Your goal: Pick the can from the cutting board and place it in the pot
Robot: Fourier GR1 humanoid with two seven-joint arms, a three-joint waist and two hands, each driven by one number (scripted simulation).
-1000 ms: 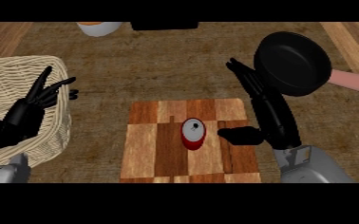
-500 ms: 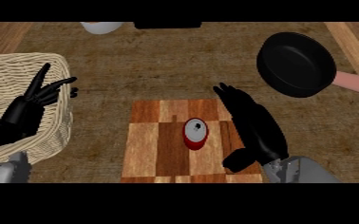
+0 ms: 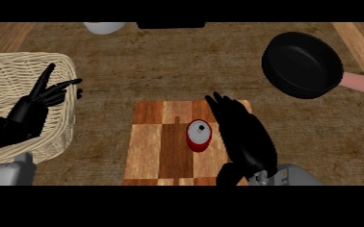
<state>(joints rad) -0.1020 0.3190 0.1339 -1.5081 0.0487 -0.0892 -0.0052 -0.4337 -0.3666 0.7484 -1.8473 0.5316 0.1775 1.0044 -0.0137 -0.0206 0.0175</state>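
A red can [image 3: 200,135] with a silver top stands upright on the wooden cutting board [image 3: 158,144] at the lower middle. My right hand [image 3: 241,134] lies open just to the can's right, fingers straight and pointing away from me, thumb low near the board's front. I cannot tell whether it touches the can. The black pot [image 3: 302,64], with a pinkish handle, sits at the upper right on the counter. My left hand [image 3: 39,103] rests open at the far left, fingers up.
A woven wicker basket [image 3: 43,69] fills the left side, partly under my left hand. A white bowl [image 3: 104,27] and a dark object [image 3: 171,24] stand at the counter's far edge. Brown counter lies between board and pot.
My right hand has moved left from beside the pot to right next to the can, over the board's right part. The can and the left hand have stayed put.
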